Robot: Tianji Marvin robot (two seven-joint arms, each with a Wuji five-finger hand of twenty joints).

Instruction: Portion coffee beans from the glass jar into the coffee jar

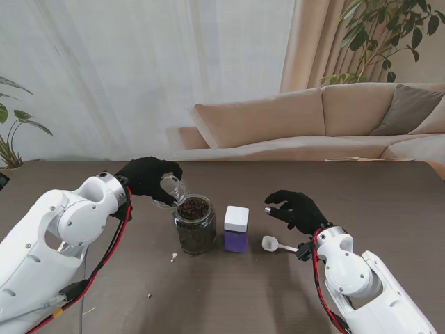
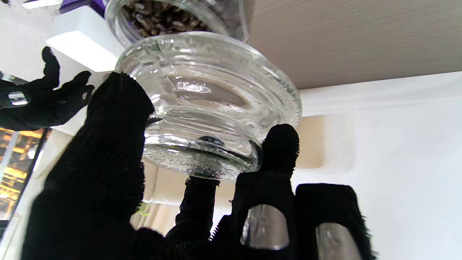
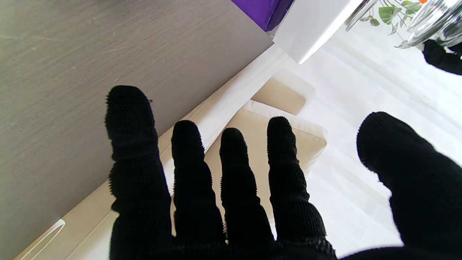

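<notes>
— Glass jar (image 1: 194,225)?
— Upright on the bench (image 1: 389,202), full of beans, uncapped; just left of the purple coffee jar (image 1: 236,229) with its white cap on.
— Lid (image 2: 202,104)?
— Gripped in the left hand (image 1: 148,177), tilted beside the rim.
— Right hand (image 1: 295,209)?
— Spread wide, holding nothing; white scoop (image 1: 272,243) lying close by.

Open bean-filled glass jar (image 1: 195,226) just beside white-lidded purple coffee jar (image 1: 236,229).
</notes>
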